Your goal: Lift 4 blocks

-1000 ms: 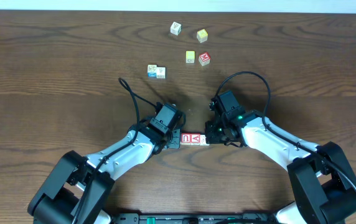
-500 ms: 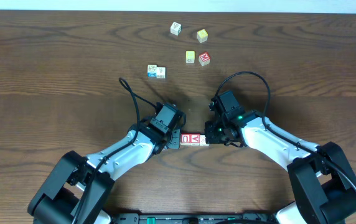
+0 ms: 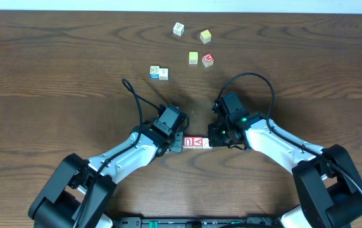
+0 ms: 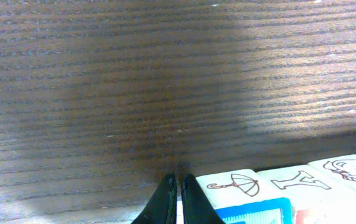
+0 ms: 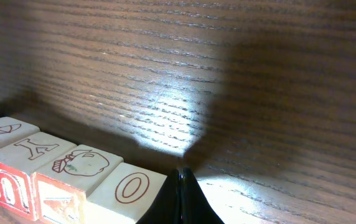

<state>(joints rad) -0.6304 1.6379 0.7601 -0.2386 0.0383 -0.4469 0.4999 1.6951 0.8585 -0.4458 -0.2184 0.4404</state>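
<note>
- Count four blocks (image 3: 195, 142) in one tight row, face to face, on the robot's side of the table (image 3: 54, 76).
- Find the left gripper (image 3: 177, 142) at the row's left end and the right gripper (image 3: 211, 140) at its right end, with the row squeezed between them.
- Left wrist view: see the left fingers (image 4: 167, 198) clenched tip to tip with nothing between them, just beside the umbrella block (image 4: 233, 184) and apparently touching it.
- Right wrist view: see the right fingers (image 5: 189, 200) clenched the same way, again with nothing between them, butted against the O block (image 5: 133, 186).
- Read the row from the right gripper outward: O block, head-picture block (image 5: 78, 163), Y block (image 5: 32, 146), then the umbrella block.
- Note red side faces with pale letters on the overhead view of the row.
- Cannot tell whether the row rests on the wood or hangs just above it.
- Log loose cubes well apart, toward the far edge: a pale cube (image 3: 178, 28), a yellow cube (image 3: 205, 36), and a second yellow cube (image 3: 193, 57) just beside a red-topped cube (image 3: 207, 60).
- Log a pair of touching cubes (image 3: 159, 73) left of those.
- Note black cables (image 3: 133, 98) looping off each arm.
</note>
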